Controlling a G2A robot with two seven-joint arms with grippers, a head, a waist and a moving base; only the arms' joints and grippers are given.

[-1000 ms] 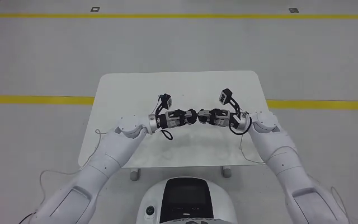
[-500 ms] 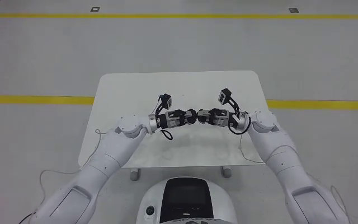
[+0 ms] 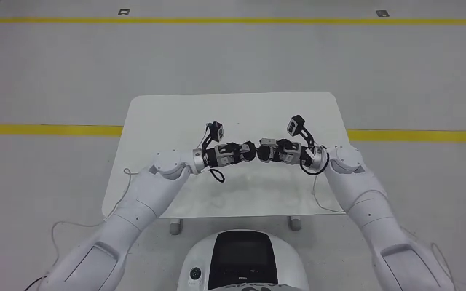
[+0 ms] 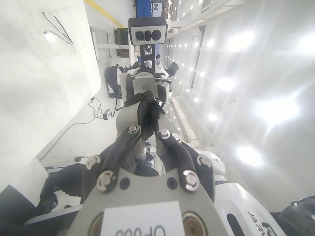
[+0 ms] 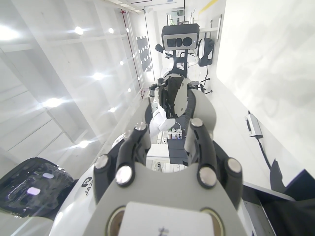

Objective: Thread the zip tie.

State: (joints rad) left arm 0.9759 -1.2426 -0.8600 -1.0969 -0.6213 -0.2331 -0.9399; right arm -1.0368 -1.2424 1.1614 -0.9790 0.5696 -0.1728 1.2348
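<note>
My left gripper (image 3: 246, 151) and right gripper (image 3: 261, 152) meet tip to tip above the middle of the white table (image 3: 233, 113). In the left wrist view the left gripper (image 4: 147, 115) has its black pads pressed together, with the right gripper's tips directly in front of them. In the right wrist view the right gripper (image 5: 169, 101) is partly open, facing the left one. The zip tie is a small dark piece (image 3: 253, 151) between the two tips, mostly hidden by the pads.
Several thin dark strips (image 4: 57, 28) lie loose on the table, away from both grippers. The tabletop (image 3: 291, 196) around and below the arms is bare. Each wrist carries a camera on a stalk (image 3: 295, 124).
Both grippers stay tip to tip over the table. The right wrist has shifted very slightly.
</note>
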